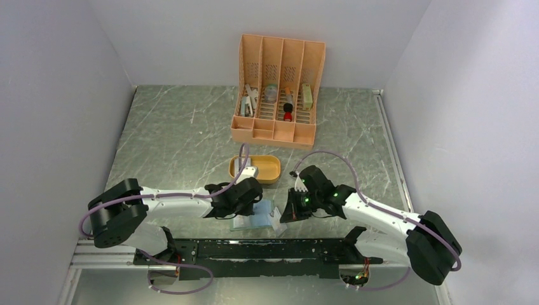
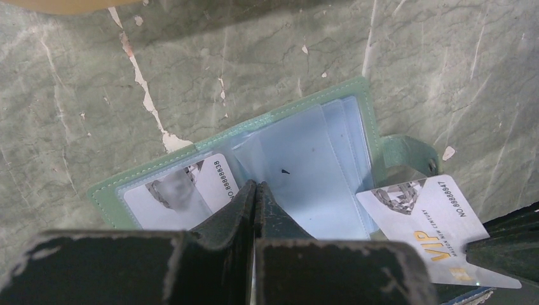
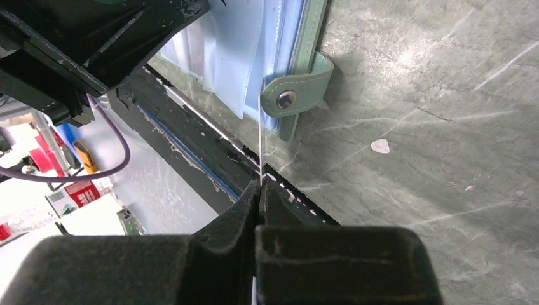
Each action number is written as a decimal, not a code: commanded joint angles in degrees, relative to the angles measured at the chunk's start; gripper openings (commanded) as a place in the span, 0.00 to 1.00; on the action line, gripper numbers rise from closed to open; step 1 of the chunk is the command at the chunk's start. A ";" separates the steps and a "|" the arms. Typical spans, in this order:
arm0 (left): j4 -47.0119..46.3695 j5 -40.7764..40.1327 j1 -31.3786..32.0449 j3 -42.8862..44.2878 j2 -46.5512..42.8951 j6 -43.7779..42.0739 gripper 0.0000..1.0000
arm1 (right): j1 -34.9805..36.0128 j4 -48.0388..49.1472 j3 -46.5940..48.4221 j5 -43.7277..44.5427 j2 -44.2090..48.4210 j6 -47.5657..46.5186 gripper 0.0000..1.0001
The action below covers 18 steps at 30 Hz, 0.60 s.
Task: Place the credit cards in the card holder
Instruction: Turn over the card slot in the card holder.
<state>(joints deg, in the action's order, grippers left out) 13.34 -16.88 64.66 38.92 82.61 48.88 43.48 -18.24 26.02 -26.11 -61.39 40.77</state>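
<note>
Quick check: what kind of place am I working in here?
Probably a lab test cell, not a home: plain white panels box in a marble-patterned tabletop, with a black mounting rail along its near edge.

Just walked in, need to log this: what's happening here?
Two arms are loading cards into the green card holder, which lies open on the table. The left claw, shut, appears to pinch a clear pocket. The right claw grips the VIP card at the holder's edge, not yet in. A second card already sits in a pocket.
</note>
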 commanded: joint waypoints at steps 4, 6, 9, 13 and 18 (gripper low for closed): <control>-1.39 -0.68 0.23 -0.60 -0.60 0.51 0.05 | 1.05 2.52 0.35 -2.34 -1.01 -0.47 0.00; -1.47 -0.69 0.32 -0.60 -0.69 0.51 0.05 | 1.40 3.77 0.30 -2.98 -1.46 -0.04 0.00; -1.35 -0.52 0.27 -0.45 -0.74 0.51 0.05 | 2.31 5.89 0.19 -3.61 -3.10 0.46 0.00; -0.69 -0.23 0.22 0.21 -1.31 0.36 0.05 | 3.32 8.20 0.50 -3.70 -4.93 1.41 0.00; 1.24 -0.40 0.25 1.43 -4.03 -0.13 0.13 | 3.75 9.16 1.59 -2.31 -4.69 2.46 0.00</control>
<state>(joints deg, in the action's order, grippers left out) 13.65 -16.86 64.66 38.92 81.76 48.84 46.81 -11.70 26.06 -28.71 -66.26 42.24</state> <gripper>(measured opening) 0.091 0.010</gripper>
